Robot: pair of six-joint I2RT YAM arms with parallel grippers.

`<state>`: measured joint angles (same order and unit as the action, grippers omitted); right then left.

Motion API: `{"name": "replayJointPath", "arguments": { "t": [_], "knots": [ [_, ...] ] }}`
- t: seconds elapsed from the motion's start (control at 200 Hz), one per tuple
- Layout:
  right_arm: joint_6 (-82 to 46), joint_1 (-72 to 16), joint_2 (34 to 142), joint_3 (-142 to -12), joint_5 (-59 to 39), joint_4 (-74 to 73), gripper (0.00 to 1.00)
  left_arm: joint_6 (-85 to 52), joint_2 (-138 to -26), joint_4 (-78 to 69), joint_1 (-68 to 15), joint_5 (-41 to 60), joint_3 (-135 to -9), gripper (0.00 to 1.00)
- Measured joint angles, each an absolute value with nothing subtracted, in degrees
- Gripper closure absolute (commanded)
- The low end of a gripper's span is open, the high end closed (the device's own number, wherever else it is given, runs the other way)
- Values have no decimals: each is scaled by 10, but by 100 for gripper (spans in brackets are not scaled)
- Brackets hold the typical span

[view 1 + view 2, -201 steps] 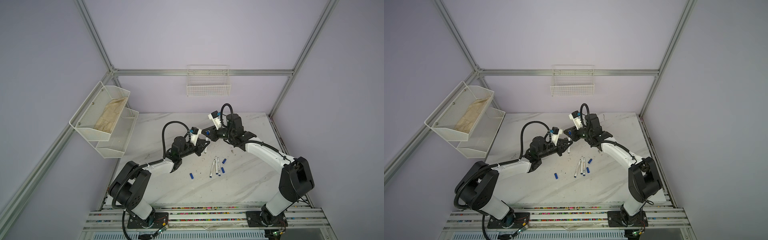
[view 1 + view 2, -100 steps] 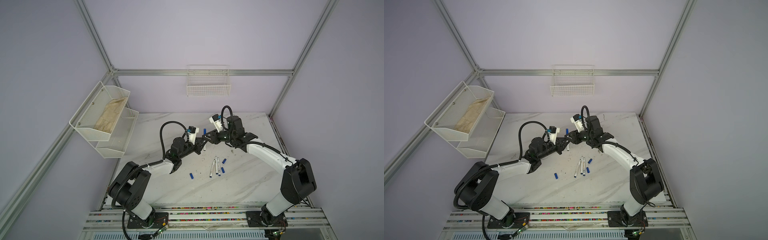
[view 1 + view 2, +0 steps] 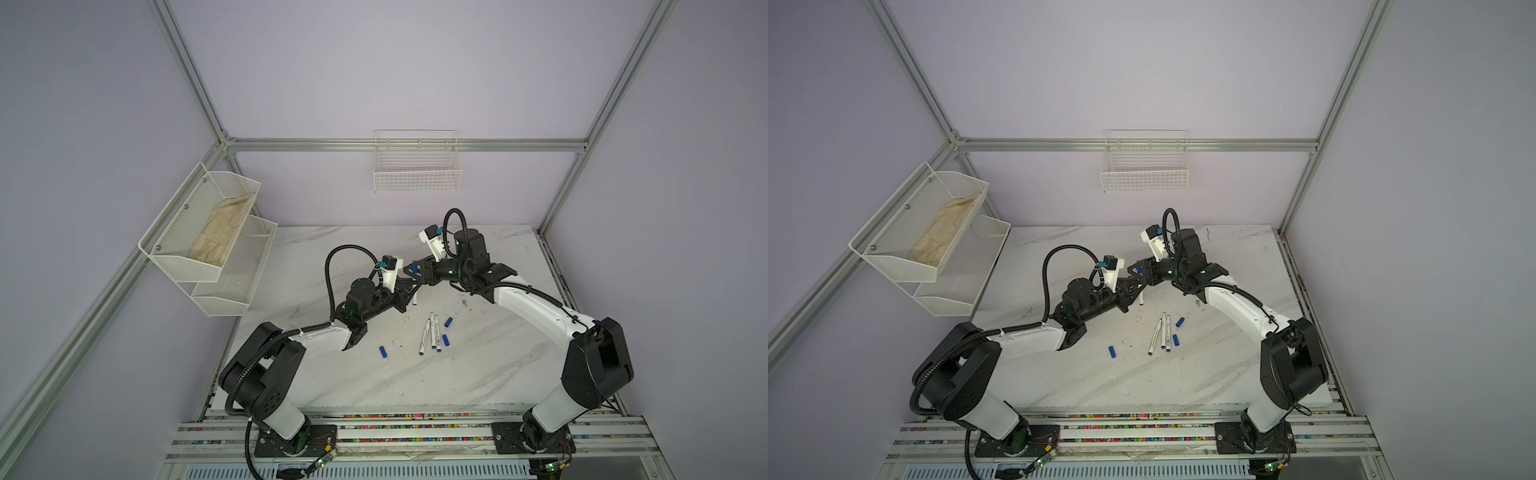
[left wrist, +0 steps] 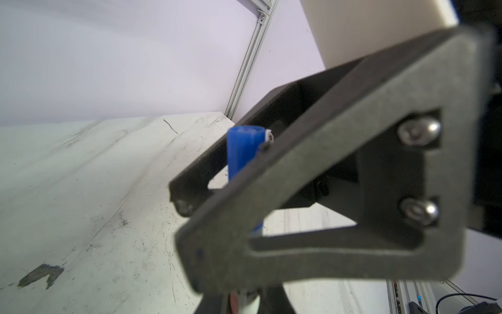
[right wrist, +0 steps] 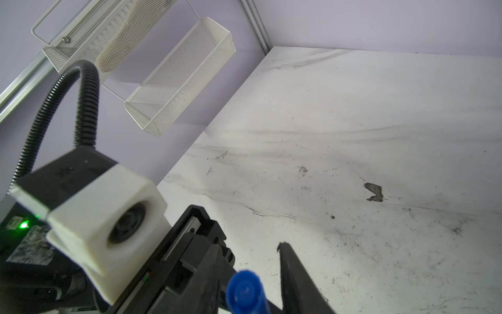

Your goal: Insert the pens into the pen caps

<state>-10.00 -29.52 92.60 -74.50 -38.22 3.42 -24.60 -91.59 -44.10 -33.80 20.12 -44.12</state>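
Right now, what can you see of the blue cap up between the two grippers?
The pen cap is a short, matte blue plastic cylinder with a closed end. It stands roughly upright above the table, seated on top of a white pen that the left gripper clamps lower down. The right gripper brackets it with jaws parted: a clear gap on one side; contact on the other cannot be told.
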Motion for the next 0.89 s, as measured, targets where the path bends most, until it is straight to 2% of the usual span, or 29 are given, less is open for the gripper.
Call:
{"name": "replayJointPath", "arguments": {
  "t": [0.2,0.385,0.465,0.725,0.895],
  "knots": [
    [-100,-289,926,-755,-382,30,66,-249,-919,-441,-339,201,-441,100],
    [-111,-288,936,-754,-390,16,93,-251,-919,-441,-339,200,-441,100],
    [-112,-284,936,-747,-397,5,100,-255,-919,-441,-339,196,-441,100],
    [-117,-282,945,-734,-404,-24,100,-261,-924,-454,-334,172,-441,100],
    [-86,-300,959,-747,-340,-13,100,-270,-954,-485,-312,194,-443,100]
  ]
}}
